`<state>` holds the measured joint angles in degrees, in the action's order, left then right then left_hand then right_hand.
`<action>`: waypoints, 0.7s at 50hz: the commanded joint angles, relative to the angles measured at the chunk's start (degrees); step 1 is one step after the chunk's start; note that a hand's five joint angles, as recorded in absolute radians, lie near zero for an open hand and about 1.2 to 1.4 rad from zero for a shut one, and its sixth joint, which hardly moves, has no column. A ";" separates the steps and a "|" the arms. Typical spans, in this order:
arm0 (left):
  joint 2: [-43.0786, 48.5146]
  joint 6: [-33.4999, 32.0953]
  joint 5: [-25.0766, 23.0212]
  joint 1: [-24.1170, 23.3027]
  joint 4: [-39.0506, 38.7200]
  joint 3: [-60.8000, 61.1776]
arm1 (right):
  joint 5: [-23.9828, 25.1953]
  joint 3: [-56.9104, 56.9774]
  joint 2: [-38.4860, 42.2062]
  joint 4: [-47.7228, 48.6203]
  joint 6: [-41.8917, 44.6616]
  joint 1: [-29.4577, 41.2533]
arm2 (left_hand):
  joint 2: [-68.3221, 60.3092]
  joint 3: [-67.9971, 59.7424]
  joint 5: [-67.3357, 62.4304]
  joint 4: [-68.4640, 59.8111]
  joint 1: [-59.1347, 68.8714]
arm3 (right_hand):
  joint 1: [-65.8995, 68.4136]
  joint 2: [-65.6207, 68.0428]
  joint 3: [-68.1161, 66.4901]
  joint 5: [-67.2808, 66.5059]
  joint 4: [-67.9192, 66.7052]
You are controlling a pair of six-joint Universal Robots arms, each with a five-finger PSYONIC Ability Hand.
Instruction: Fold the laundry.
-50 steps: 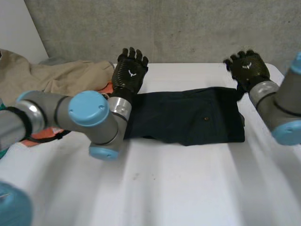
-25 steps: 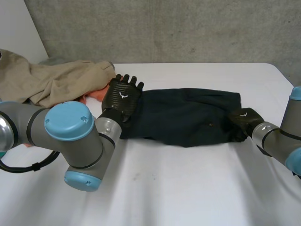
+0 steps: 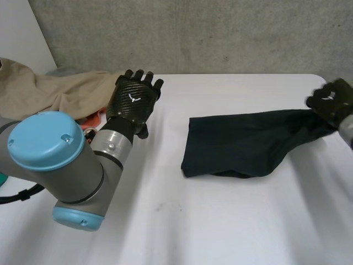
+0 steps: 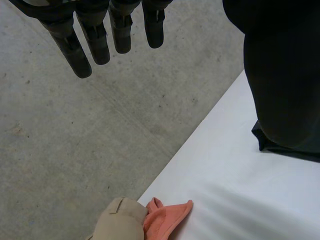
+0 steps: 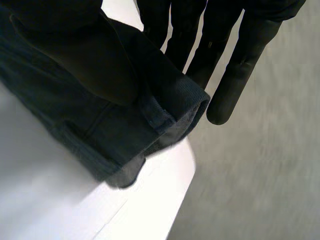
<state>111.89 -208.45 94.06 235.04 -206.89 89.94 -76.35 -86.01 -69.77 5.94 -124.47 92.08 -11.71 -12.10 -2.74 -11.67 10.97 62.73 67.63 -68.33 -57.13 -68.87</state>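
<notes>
Since the earlier frames, the dark navy fabric garment has shifted toward the robot's right across the white table. Its left end no longer lies under the left hand.

1. Garment position: it lies on the right half of the table. The left portion rests flat and smooth. The right end rises off the surface toward the table's right edge.
2. Right hand: it holds that raised end. In the right wrist view the thumb presses the hemmed edge of the garment against straight fingers, so the grip is a pinch on the cloth.
3. Left hand: it hovers well apart from the garment, near the back of the table. In the left wrist view its fingers are straight and spread and hold nothing.
4. Surroundings: a crumpled beige cloth heap and a small orange cloth lie at the table's left end, beside the left arm.

Progress, as a judgement: the garment is being repositioned, not folded. No finished, squared fold is visible. Spreading, folding and the remaining heap are still to be done.
</notes>
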 commanded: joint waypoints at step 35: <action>18.53 3.58 -5.11 -8.89 7.01 -30.25 | 3.14 10.76 -0.21 -7.86 -43.05 11.28 | 1.71 2.10 2.74 1.67 -0.97 | -52.73 -57.63 58.33 57.13 58.87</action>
<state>122.95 -205.00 92.34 230.67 -205.72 68.29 -66.78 -81.07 -72.30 10.06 -165.41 106.56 -11.71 -12.10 -2.74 -11.67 10.97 13.76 12.48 -12.41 -2.98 -12.53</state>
